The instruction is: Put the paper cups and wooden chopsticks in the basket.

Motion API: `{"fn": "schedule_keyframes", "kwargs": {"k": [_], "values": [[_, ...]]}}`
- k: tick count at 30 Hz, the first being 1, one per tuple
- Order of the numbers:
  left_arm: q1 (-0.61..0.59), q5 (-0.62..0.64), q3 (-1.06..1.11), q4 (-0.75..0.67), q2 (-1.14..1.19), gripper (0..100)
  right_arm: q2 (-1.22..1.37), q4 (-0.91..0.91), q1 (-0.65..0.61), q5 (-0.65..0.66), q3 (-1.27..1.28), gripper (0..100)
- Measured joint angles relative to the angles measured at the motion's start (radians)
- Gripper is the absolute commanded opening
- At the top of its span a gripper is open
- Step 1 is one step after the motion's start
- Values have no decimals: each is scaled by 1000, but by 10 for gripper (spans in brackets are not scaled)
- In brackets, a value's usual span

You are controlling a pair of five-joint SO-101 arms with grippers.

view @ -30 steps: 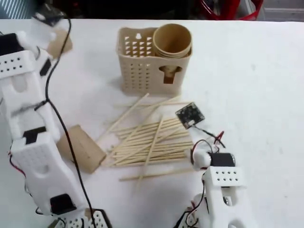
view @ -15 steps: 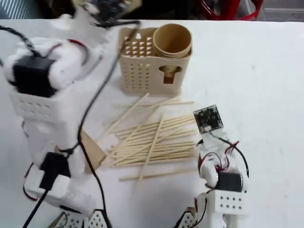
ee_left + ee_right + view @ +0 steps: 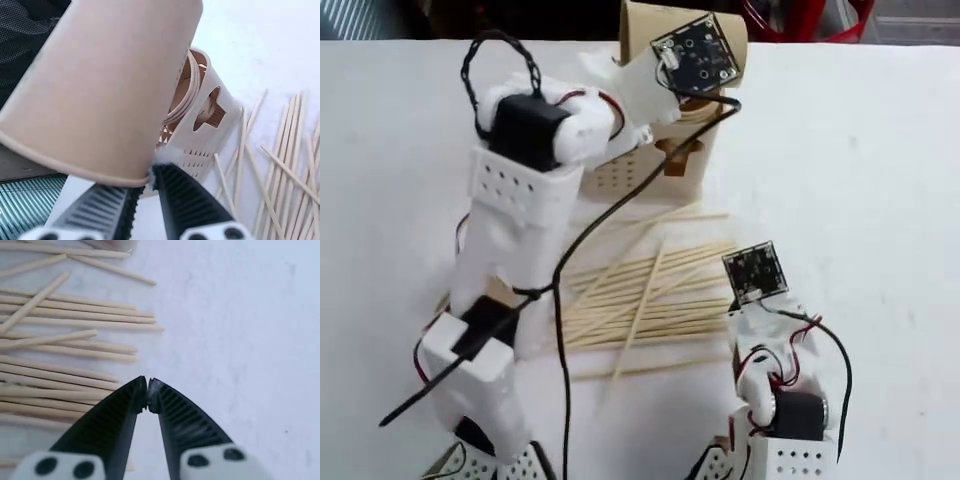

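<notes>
My left end effector point(image 3: 151, 172) clamped on a paper cup point(image 3: 100, 85) rim close to the basket point(image 3: 210, 125), my right end effector point(image 3: 147, 390) pinched together on nothing, beside chopsticks point(image 3: 65, 355) on the counter point(image 3: 240, 315)

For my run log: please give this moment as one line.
left gripper shut on cup near basket | right gripper shut, empty, by chopsticks

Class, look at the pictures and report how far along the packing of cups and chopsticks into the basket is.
Done: nested cups sit in the basket. In hand: the left gripper is shut on a paper cup, held close by the basket's top. Left: the wooden chopsticks lie scattered on the table; the right gripper is shut and empty beside them.
</notes>
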Motion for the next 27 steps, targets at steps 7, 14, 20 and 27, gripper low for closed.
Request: {"fn": "schedule_keyframes", "kwargs": {"k": [7,14,20,27], "values": [[-20,0,0,0,46,23,-12,0,-6,0,0,17],[-66,0,0,0,52,23,-12,0,-6,0,0,17],[-94,0,0,0,52,24,-12,0,-6,0,0,17],[-123,0,3,0,52,24,-12,0,-6,0,0,17]]}}
